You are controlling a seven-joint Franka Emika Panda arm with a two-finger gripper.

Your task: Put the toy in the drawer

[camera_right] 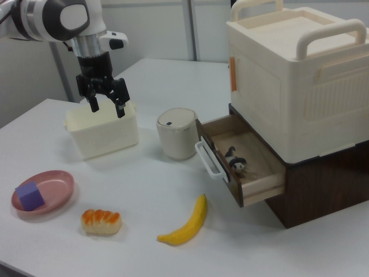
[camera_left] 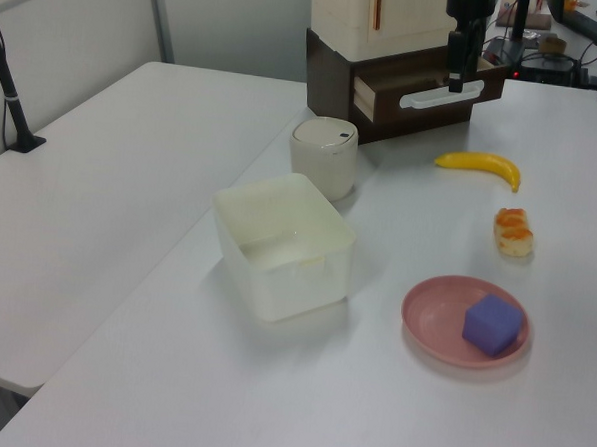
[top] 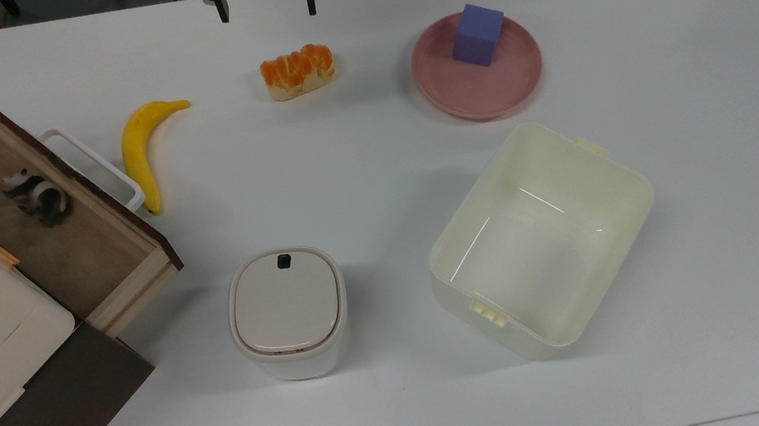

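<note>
The robot's gripper [camera_right: 106, 101] hangs in the air, its two black fingers spread apart and holding nothing. In the right view it hovers high above the table, well away from the drawer [camera_right: 262, 183], probably because its part of the job is finished. In the top view the fingers [top: 222, 10] poke in at the upper edge, just beyond the orange-topped bread piece [top: 298, 72].

Taking the drawer as the landmark: it stands pulled out from a dark brown cabinet, under a cream lidded box [camera_right: 294, 75]. The toy [camera_right: 235, 160], a small black-and-white panda, lies inside on the wooden floor, toward the back of the opening; whether it is upright or on its side is hard to tell. So the toy appears to be already delivered.

Just outside the drawer's front panel sits its white handle [top: 96, 166], and the banana [top: 145, 151] lies close beside it. A lidded white container [top: 288, 311] stands near the drawer's open corner. Farther off are the cream plastic bin [top: 600, 162] and a pink plate [top: 452, 97] carrying a purple cube [top: 478, 34]. Bare table [top: 696, 54] lies between these things, leaving the arm open room.
</note>
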